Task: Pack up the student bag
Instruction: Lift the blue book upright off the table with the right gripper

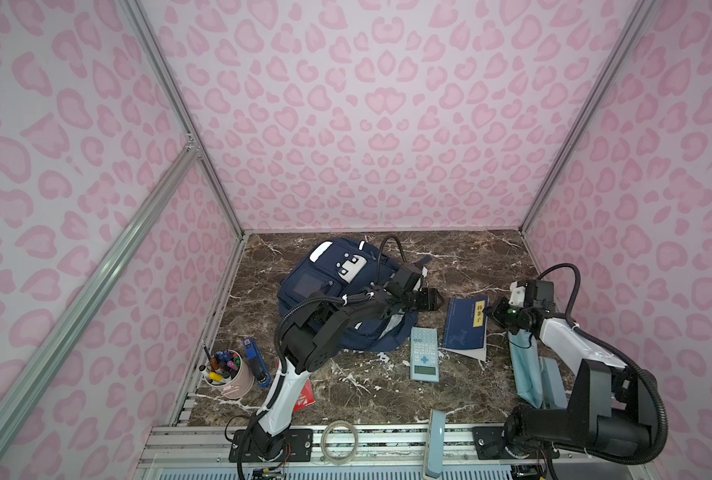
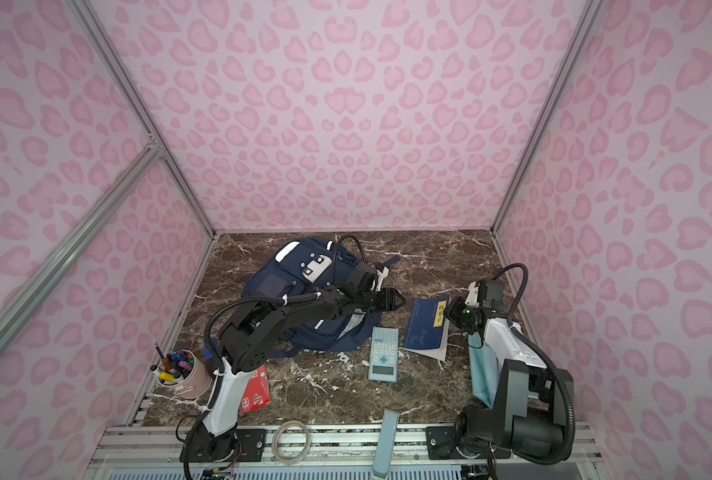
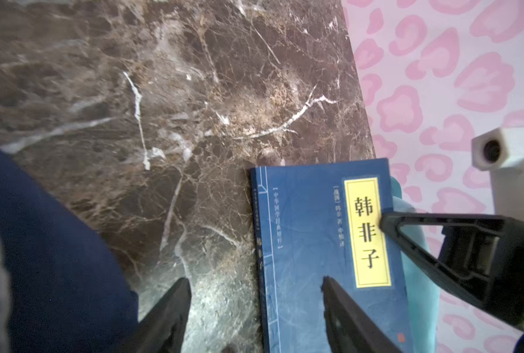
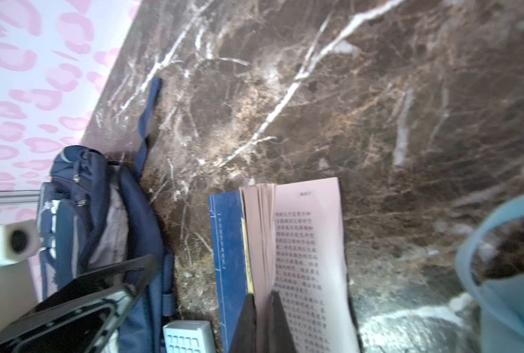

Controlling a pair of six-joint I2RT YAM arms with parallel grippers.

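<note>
Pink leopard-spot walls close in a dark marble table (image 1: 366, 399) on three sides. The student bag (image 1: 325, 278) lies toward the back left of it, stud patches up, with pale grey lining showing at its near right edge. In both top views the left arm reaches across the bag and hides much of its near half.

The left gripper (image 1: 439, 300) hangs past the bag's right side with its jaws spread wide and nothing between them. In the left wrist view one of its fingers (image 3: 175, 305) is over bare marble and the other is over the cover of the blue book (image 3: 309, 244).

The right gripper (image 4: 262, 296) is pinched tight on that book's far-right edge. It has the cover and a sheaf of pages raised, with a printed page open beneath. The book (image 1: 464, 328) lies right of the bag and apart from it.

A pale blue calculator (image 1: 424, 353) lies between bag and book, just beside both. A light blue pouch (image 1: 526, 374) sits under the right arm. At the left edge are a pink pen cup (image 1: 238, 384) and a blue stapler (image 1: 256, 359), and a red booklet (image 2: 256, 388) is partly hidden by the left arm. A clear tape ring (image 1: 339, 442) rests on the front rail.
</note>
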